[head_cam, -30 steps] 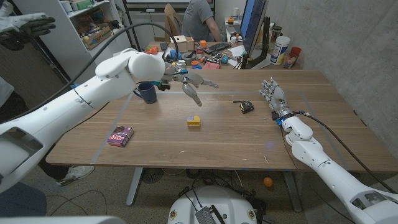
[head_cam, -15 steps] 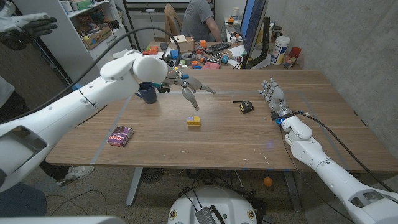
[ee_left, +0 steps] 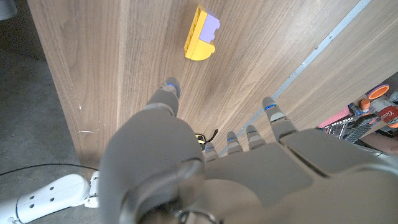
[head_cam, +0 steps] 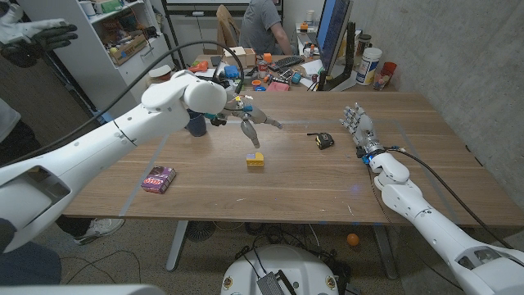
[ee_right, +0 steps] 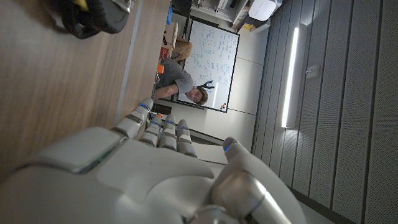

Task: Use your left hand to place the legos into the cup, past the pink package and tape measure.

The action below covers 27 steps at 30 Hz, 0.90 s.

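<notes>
the dark cup [head_cam: 195, 124] is partly hidden behind the left arm. left hand [head_cam: 248, 121] hovers over the blocky yellow-and-purple legos [head_cam: 255, 159], fingers spread, empty. right hand [head_cam: 359, 124] stands upright by the tape measure [head_cam: 325, 140], loosely open, holding nothing.

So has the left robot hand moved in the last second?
Yes. The left robot hand has dropped toward the lego block, fingers apart and holding nothing.

You had one lego piece [head_cam: 255, 159], one cup [head_cam: 195, 124], one pink package [head_cam: 158, 179], one tape measure [head_cam: 325, 141] — and two hands, left [head_cam: 248, 120] and right [head_cam: 359, 124].
</notes>
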Tool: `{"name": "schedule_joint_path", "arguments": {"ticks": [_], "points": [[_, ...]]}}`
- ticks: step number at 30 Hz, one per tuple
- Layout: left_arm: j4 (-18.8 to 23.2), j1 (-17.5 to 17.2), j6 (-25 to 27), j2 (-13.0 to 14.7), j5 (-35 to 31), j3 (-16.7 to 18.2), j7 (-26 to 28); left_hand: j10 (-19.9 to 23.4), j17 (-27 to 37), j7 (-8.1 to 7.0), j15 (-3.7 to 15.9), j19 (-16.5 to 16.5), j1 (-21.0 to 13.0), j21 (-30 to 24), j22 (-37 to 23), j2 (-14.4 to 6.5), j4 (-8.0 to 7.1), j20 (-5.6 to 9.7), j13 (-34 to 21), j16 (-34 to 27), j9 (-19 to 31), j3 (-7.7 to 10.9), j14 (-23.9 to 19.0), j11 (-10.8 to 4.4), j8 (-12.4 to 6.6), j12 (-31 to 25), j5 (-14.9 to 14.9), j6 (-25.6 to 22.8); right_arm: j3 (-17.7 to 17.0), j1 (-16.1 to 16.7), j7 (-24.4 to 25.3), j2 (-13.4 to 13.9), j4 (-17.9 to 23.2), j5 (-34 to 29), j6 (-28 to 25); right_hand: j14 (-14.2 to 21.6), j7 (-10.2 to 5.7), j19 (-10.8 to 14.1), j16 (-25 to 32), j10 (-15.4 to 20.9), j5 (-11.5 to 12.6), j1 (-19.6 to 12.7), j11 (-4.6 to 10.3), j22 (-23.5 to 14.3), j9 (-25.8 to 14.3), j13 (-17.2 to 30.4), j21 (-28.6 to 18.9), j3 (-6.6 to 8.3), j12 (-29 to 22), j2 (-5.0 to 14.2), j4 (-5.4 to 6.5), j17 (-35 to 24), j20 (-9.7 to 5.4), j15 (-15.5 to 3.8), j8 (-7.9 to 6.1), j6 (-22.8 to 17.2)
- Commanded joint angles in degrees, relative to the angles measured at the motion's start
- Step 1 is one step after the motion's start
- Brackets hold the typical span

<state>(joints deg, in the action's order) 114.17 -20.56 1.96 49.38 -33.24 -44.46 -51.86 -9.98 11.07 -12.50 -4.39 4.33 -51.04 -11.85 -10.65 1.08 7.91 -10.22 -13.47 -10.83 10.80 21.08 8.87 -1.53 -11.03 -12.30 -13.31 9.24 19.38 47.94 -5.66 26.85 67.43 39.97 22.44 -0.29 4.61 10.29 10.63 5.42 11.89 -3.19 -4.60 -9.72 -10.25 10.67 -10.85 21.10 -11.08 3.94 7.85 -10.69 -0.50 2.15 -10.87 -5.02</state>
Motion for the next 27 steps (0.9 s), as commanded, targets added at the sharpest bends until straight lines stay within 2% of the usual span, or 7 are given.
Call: {"name": "schedule_joint_path", "arguments": {"ticks": [1,10,15,27], "points": [[-4.86,0.93,-4.35,-3.15,0.12,-1.33,-0.8,-3.48,0.21,-0.11,0.21,-0.48,-0.65,0.11,-0.18,0.39,0.18,0.18,-0.24,0.05,0.2,-0.4,0.41,-0.17,-0.06,-0.22,0.04,0.33,-0.1,-0.35,0.17,-0.3,-1.0,-0.03,0.39,0.02,0.16,-0.09,0.38,0.61,0.31,0.76,-0.08,-0.29,-0.19,0.14,-0.51,-0.36,-0.18,0.13,0.04,0.02,0.29,0.3,-0.12,-0.36],[-7.8,1.78,-4.78,-4.43,0.59,-2.76,-2.65,-2.16,0.19,-0.1,0.46,0.66,-0.68,-0.36,-0.18,0.66,-0.01,0.21,-0.35,-0.46,0.26,-1.17,-0.59,-0.05,-0.31,-0.97,0.08,0.04,-0.32,-0.36,0.36,-0.24,-1.19,-0.02,0.56,0.04,0.13,-0.08,0.37,0.57,0.35,0.82,0.03,-0.29,-0.19,0.14,-0.51,-0.45,-0.15,0.12,0.04,0.02,0.26,0.32,-0.09,-0.34],[-7.79,1.86,-4.02,-4.33,-0.95,-3.55,-3.65,-2.81,0.17,-0.12,0.77,0.64,-0.93,-0.34,-0.19,0.69,0.03,0.56,-0.38,-0.37,0.28,-1.45,-0.38,-0.47,-0.45,-0.79,0.14,-0.14,-0.4,-0.32,0.44,-0.19,-1.22,0.06,0.46,0.07,0.15,-0.1,0.37,0.6,0.37,0.85,-0.05,-0.29,-0.19,0.14,-0.5,-0.48,-0.15,0.13,0.04,0.03,0.31,0.33,-0.09,-0.35],[-7.22,1.14,-1.89,-3.71,-1.5,-3.81,-5.87,-3.22,0.16,-0.13,0.52,1.33,-1.55,-0.62,-0.24,0.04,0.0,0.62,-0.47,-0.27,0.29,-1.63,0.13,0.31,-0.43,-0.82,0.4,0.11,-0.2,-0.61,0.19,-0.17,-1.51,-0.06,0.23,0.07,0.13,-0.08,0.36,0.59,0.42,0.92,-0.04,-0.29,-0.19,0.14,-0.51,-0.59,-0.13,0.12,0.04,0.03,0.33,0.33,-0.06,-0.33]]}}
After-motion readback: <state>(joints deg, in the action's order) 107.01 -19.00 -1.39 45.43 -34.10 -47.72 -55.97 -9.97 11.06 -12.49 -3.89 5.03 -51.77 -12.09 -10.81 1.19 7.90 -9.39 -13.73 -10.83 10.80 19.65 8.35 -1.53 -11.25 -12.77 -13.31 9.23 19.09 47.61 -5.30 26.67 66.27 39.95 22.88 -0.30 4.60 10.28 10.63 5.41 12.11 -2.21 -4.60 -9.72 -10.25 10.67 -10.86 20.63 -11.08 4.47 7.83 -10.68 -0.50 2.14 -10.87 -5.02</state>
